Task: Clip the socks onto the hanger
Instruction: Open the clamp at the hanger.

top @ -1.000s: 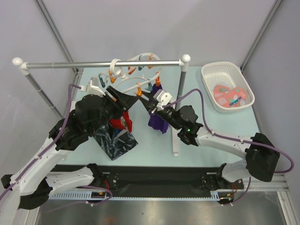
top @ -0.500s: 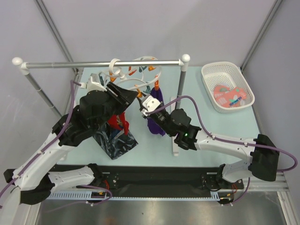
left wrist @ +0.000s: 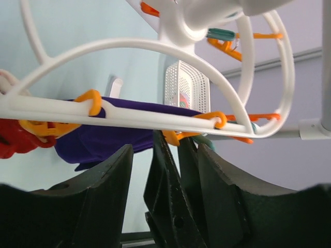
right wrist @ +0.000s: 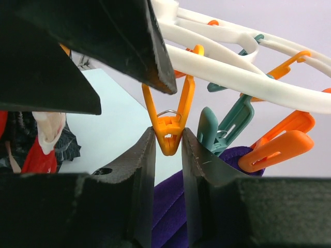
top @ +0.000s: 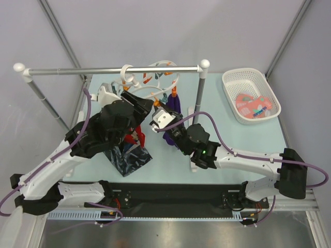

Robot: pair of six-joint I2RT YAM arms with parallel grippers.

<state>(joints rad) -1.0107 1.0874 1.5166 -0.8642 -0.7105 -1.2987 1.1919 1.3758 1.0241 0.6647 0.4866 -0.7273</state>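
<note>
Now the right gripper point(right wrist: 168, 147) pinches the lower tip of an orange plastic clothespin point(right wrist: 168, 111) under the white plastic ring hanger point(left wrist: 129, 118). The left gripper point(left wrist: 165, 151) stands spread beside it, seemingly empty. Salmon-pink socks point(top: 252, 107) lie in the white mesh basket point(top: 231, 85) far right. Next, I think, one must reach this clip.

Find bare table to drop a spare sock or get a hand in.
Free: table strip between the basket, the rail post and the right arm. Also the near-centre patch between navy cloth and that post's foot. Crowded: under the hanger, where left gripper, right gripper on an orange clothespin, purple cloth and red sock bunch.
</note>
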